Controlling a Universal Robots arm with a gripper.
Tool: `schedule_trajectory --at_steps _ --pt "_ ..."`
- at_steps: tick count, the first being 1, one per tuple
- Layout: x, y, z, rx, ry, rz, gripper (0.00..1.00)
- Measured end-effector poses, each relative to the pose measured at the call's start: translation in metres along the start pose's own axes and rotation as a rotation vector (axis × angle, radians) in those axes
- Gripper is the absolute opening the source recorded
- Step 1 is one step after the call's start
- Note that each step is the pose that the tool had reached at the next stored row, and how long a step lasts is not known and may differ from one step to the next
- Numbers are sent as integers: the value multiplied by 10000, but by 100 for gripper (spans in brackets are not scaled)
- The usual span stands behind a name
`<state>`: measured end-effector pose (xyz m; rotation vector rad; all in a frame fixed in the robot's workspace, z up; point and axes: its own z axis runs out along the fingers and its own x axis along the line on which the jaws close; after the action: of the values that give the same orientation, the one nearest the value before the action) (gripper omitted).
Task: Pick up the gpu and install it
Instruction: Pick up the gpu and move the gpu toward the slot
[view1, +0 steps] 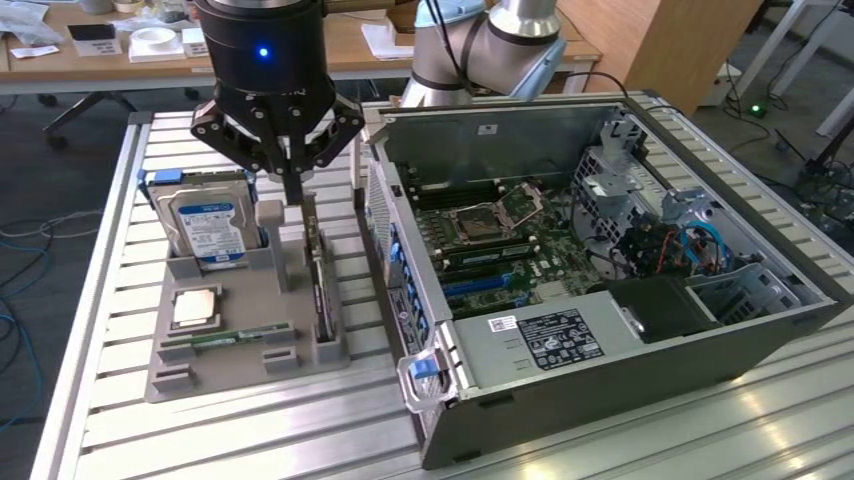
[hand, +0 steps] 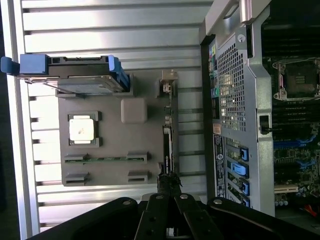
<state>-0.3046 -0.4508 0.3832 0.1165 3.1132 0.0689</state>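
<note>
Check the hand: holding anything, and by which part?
Nothing looks held. The shut hand hangs above the thin dark expansion card, which stands on edge in the grey tray.

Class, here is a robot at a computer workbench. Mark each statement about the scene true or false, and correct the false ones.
1. The hard drive stands on edge in the gray holder. True.
2. The hand hangs shut above the gpu. True.
3. The gpu is already seated inside the computer case. False: it stands in a slot of the holder, outside the case.
4. A side panel covers the case. False: the case lies open, and the motherboard is in plain sight.
</note>
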Motion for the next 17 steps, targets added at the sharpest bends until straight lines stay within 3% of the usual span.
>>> schedule_trajectory --at_steps 11,14,15,17 --pt "0 0 0 0 -1 0 11" --pt "0 0 0 0 0 0 24" --pt "0 0 0 0 0 0 24" --pt "0 0 0 0 0 0 35"
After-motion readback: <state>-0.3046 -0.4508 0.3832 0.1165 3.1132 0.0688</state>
